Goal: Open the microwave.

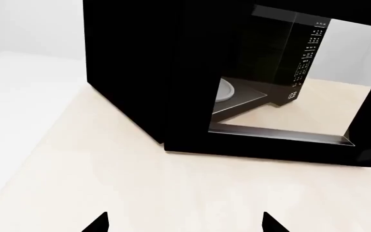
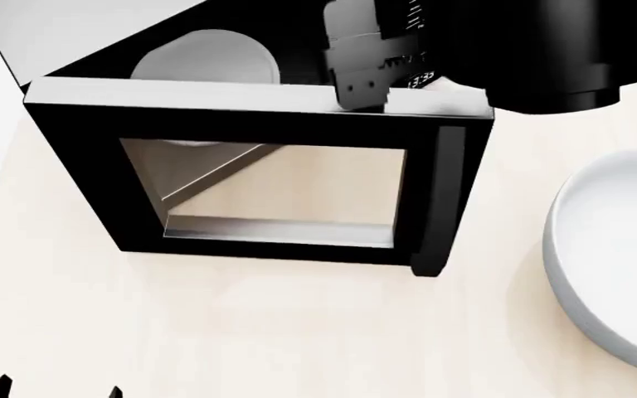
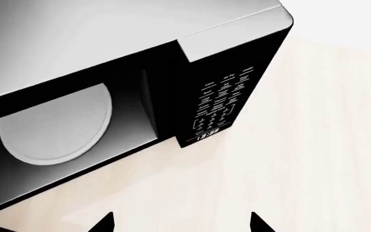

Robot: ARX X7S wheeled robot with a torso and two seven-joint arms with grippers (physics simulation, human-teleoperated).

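Swinging wide toward the robot, the microwave door stands open; both pincers spread

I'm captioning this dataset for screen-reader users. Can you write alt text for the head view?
A black microwave stands on a pale wooden counter with its glass-windowed door swung wide open toward the camera, vertical handle at its free edge. The white turntable shows inside, and a pale round bowl sits to the right.
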